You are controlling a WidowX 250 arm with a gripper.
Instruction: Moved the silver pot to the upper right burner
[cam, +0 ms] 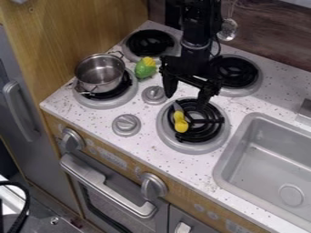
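Note:
The silver pot [99, 82] sits on the lower left burner [108, 103], toward that burner's upper left side, with its inside facing up and wire handles at two sides. My black gripper [186, 102] hangs above the stove, just over the upper edge of the lower right burner, to the right of the pot and apart from it. Its two fingers are spread, with nothing between them. The upper right burner [237, 73] has a black coil, partly behind the gripper and arm, and bears no pot.
A green and yellow toy [146, 68] lies between the pot and the upper left burner [150, 43]. A yellow-handled toy knife [180, 122] rests on the lower right burner [193, 146]. Knobs [126, 125] stand between burners. The sink [267, 154] is at the right.

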